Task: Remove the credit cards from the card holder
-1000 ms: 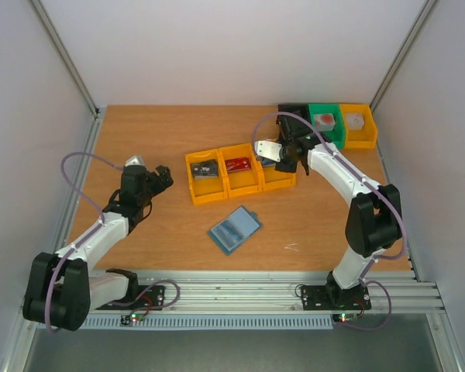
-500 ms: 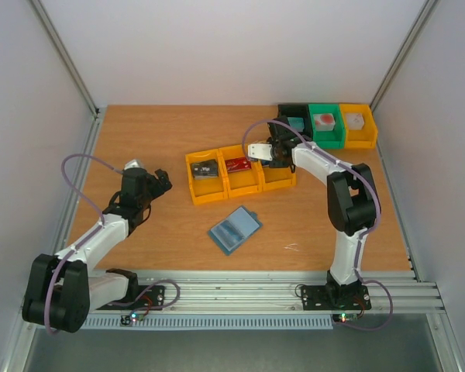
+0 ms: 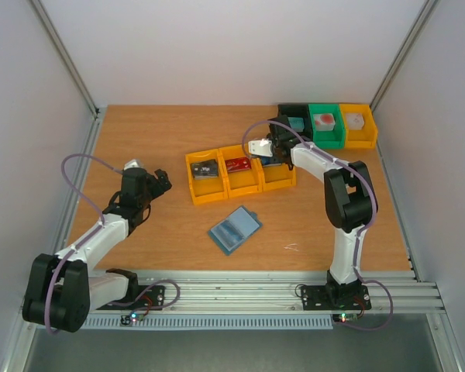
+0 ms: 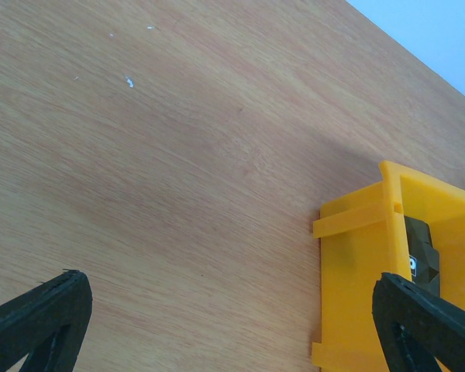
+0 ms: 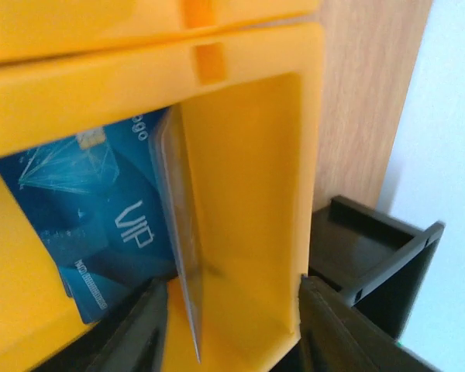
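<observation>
The card holder, a flat blue wallet, lies open on the table in front of three joined yellow bins. A dark grey credit card lies in the left bin and a red one in the middle bin. In the right wrist view a blue credit card marked VIP lies flat inside the right bin, with another card standing on edge beside it. My right gripper hangs over that bin, jaws apart, with the standing card's edge beside its left finger. My left gripper is open over bare wood beside the left bin.
A black bin, a green bin and another yellow bin holding blocks line the far right edge. The black bin sits just behind my right gripper. White walls enclose the table.
My right arm swung in and lowered its gripper into the right yellow bin. Its jaws have parted from the standing card. The left arm has barely moved.
</observation>
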Tool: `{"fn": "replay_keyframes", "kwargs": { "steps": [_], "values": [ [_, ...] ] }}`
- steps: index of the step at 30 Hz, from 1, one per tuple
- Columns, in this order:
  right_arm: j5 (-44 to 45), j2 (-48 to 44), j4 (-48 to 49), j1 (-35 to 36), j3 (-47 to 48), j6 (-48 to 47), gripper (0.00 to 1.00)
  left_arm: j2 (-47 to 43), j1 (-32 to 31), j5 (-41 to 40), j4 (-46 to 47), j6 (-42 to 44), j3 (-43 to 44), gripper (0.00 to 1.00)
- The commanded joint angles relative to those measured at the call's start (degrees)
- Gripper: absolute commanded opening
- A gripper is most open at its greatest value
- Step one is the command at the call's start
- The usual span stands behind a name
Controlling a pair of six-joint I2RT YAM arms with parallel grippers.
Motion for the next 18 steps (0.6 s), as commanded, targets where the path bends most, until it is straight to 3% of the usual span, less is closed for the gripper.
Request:
{"fn": "replay_keyframes", "kwargs": {
  "steps": [1,3,12,15,18],
  "values": [
    [-0.36,-1.46,-1.62,-0.32,-0.82,0.24,0.56,0.36,0.24,-1.53,2.17,0.91,1.18,0.99],
    [-0.58,-2.44,-1.53,-0.35,-1.82,0.14,0.62,0.29,0.24,-1.44,2.13,0.91,1.08,0.99],
    [-1.07,-6.72,-5.73,-0.4,-2.36,3.08,0.68,0.12,0.32,-0.47,2.39,0.74,0.94,0.99],
    [-5.01,-9.38,-10.11,-0.41,0.66,12.0,0.68,-0.19,0.3,-0.38,2.48,0.83,0.89,0.99],
    [-10.53,-10.6,-17.66,-0.75,7.26,30.47,0.68,-0.47,0.32,-0.21,2.94,0.91,0.48,0.99]
  ]
}}
